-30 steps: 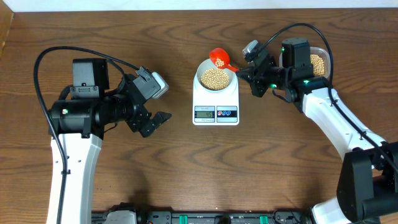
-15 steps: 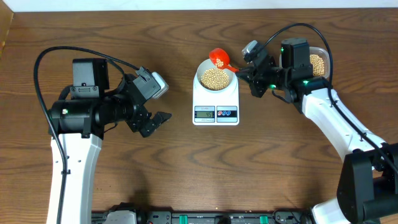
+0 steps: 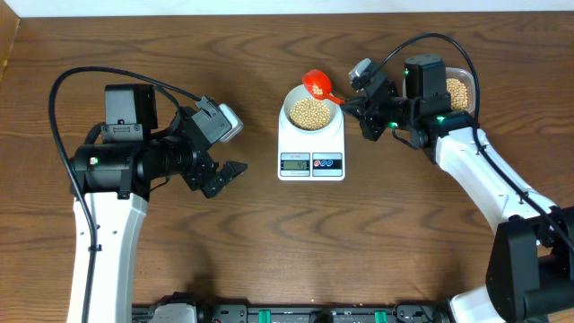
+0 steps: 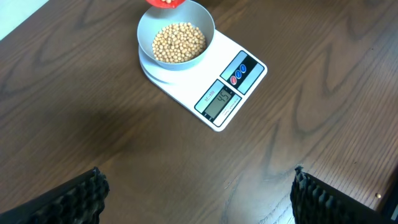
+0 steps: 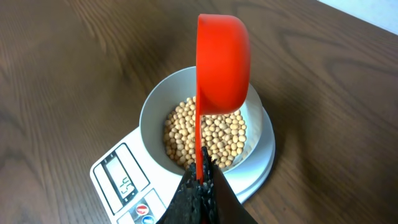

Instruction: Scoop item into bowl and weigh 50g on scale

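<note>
The pale bowl (image 3: 290, 100) stands on the white scale (image 3: 311, 162) at mid-table, partly filled with tan beans (image 3: 311, 111). My right gripper (image 3: 346, 102) is shut on the handle of a red scoop (image 3: 317, 83), which is turned on its side over the bowl's far rim. The right wrist view shows the scoop (image 5: 222, 62) above the beans (image 5: 211, 138), the bowl (image 5: 149, 118) and the scale (image 5: 118, 180), with my right gripper (image 5: 202, 180) pinching the thin handle. My left gripper (image 3: 237, 149) hangs open and holds nothing, left of the scale. In its view the fingers (image 4: 81, 199) are wide apart over bare wood, short of the scale (image 4: 244, 67) and bowl (image 4: 144, 31).
A clear plastic tub (image 3: 460, 91) holding more beans sits at the far right, behind the right arm. The scale's display (image 4: 219, 99) shows digits. The table's far edge runs along the top of the overhead view.
</note>
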